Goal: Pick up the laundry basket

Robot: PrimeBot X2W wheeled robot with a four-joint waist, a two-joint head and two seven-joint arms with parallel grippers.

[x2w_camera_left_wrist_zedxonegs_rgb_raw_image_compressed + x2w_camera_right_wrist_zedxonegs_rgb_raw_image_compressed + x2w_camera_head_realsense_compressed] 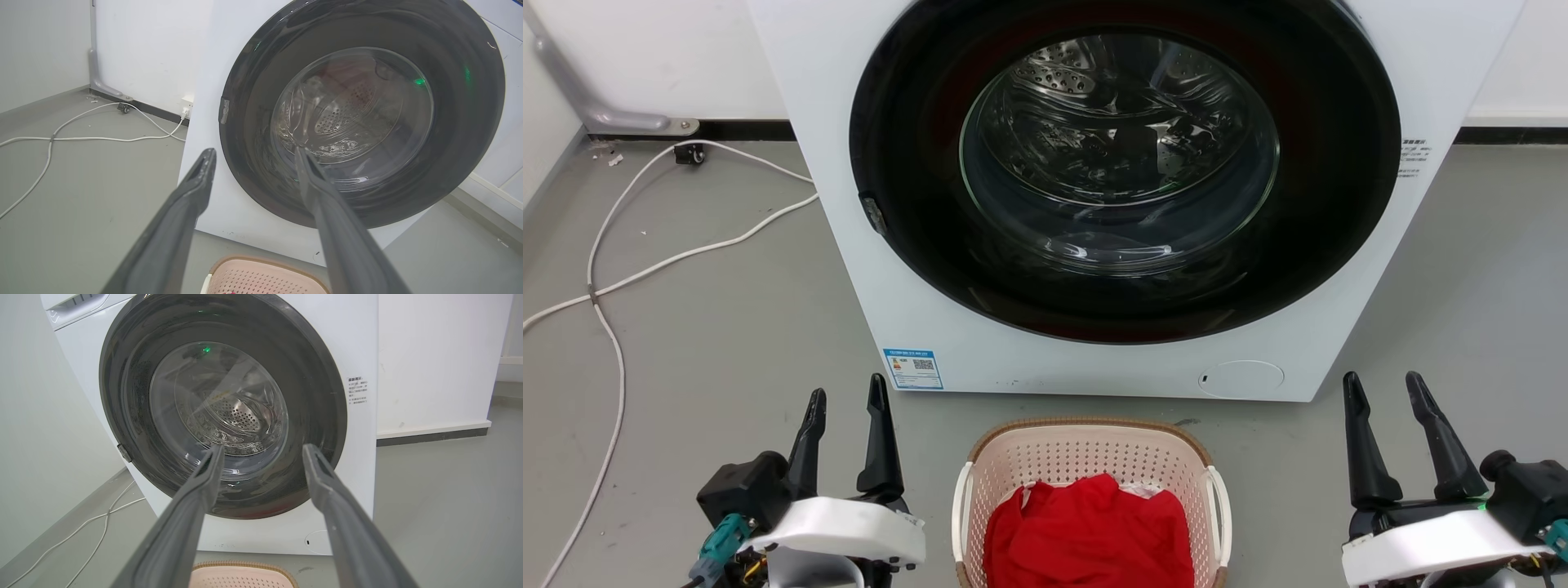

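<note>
Flanking the laundry basket (1086, 425) on grey floor (727, 327) (washing machine (1347, 335) behind); left gripper (848, 385), right gripper (1382, 377) both released.

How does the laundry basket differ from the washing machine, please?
The laundry basket is small, pink-cream and perforated; the washing machine is far larger, white and smooth. The basket opens upward, holding red cloth; the machine's round glass door faces forward. Both stand on the floor.

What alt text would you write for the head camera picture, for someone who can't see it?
A pink laundry basket holding red cloth sits on a grey floor before a white washing machine with a round glass door. The left gripper and right gripper flank the basket, jaws open, touching nothing.
</note>
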